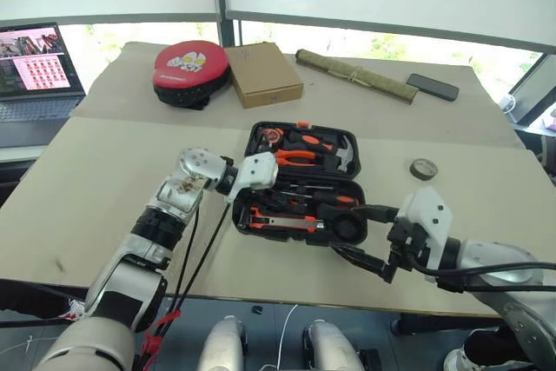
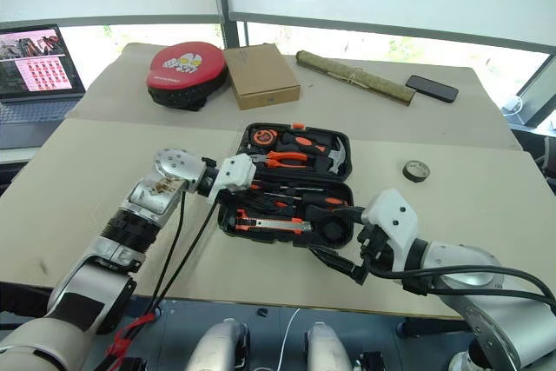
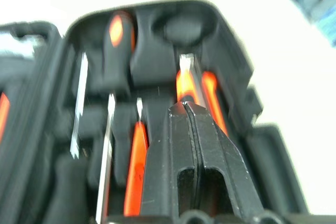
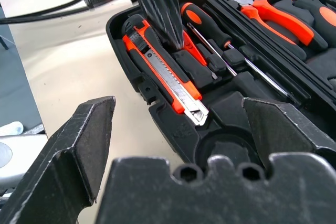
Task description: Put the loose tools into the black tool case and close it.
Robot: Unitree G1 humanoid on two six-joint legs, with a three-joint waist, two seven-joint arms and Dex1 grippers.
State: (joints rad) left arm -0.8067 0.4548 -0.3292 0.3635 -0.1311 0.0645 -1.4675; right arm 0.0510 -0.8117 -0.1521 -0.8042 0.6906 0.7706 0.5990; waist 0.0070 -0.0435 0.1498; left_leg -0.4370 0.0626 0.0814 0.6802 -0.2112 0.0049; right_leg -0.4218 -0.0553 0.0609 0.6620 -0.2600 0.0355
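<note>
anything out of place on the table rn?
The small black tape roll lies on the table, apart from the open black tool case, whose round recess is empty. Left gripper is shut over the case, holding nothing.

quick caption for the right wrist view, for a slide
Open right gripper faces the open tool case, where the shut left gripper presses beside the utility knife.

You cannot read the left wrist view cleanly: the black plastic hinged tool case (image 3: 131, 103) is smeared, and its steel shafts and orange handles run out past the frame edge. The left gripper's (image 4: 160, 14) shut fingers cover part of the case's lower tray. The open laptop (image 1: 35, 76) is cut off by the picture's side.
</note>
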